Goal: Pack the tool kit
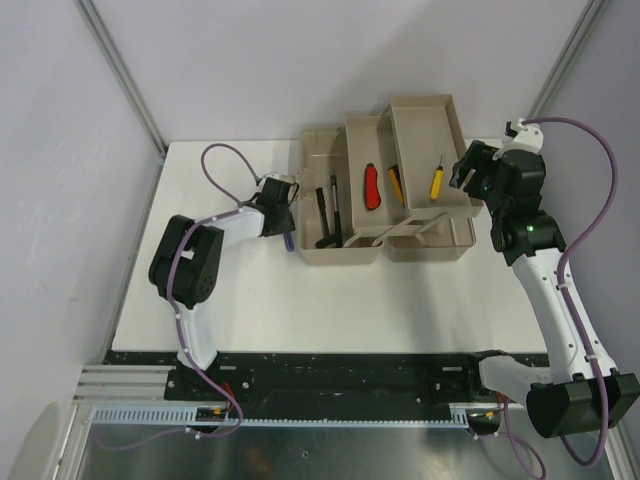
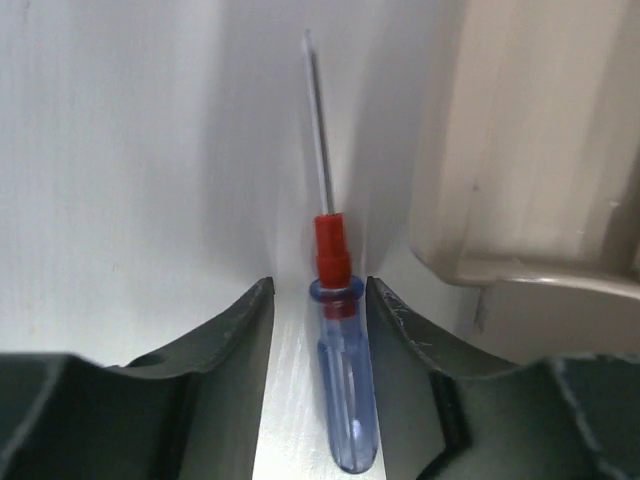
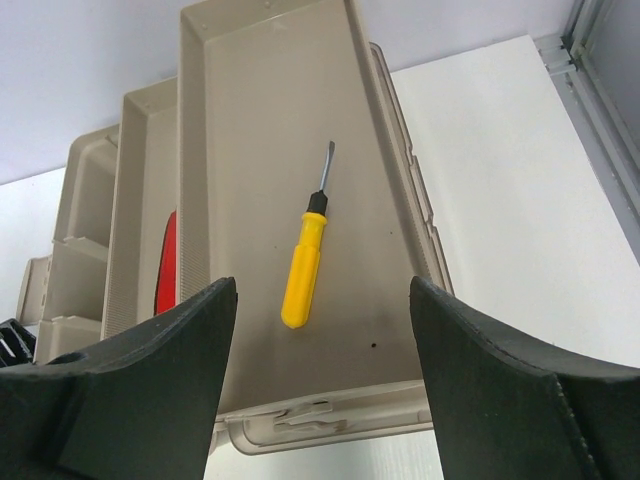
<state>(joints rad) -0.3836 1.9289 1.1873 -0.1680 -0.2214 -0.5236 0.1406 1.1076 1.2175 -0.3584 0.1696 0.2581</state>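
The beige tool kit box [image 1: 430,250] stands open at the back of the table with its trays folded out. A screwdriver with a clear blue handle and a red collar [image 2: 345,400] lies on the table along the box's left wall [image 2: 520,150]. My left gripper [image 2: 320,290] straddles that handle, open: the right finger touches it and a gap remains on the left. In the top view the left gripper [image 1: 283,225] covers most of this screwdriver [image 1: 288,241]. My right gripper [image 3: 322,288] hangs open and empty over the near end of the right tray [image 3: 380,250], where a yellow screwdriver [image 3: 303,270] lies.
A red-handled tool [image 1: 371,186] and another yellow-handled one [image 1: 395,182] lie in the middle tray. Two black tools [image 1: 327,215] rest in the left compartment. The red tool [image 3: 167,270] shows beside my right gripper's left finger. White table stretches in front of the box.
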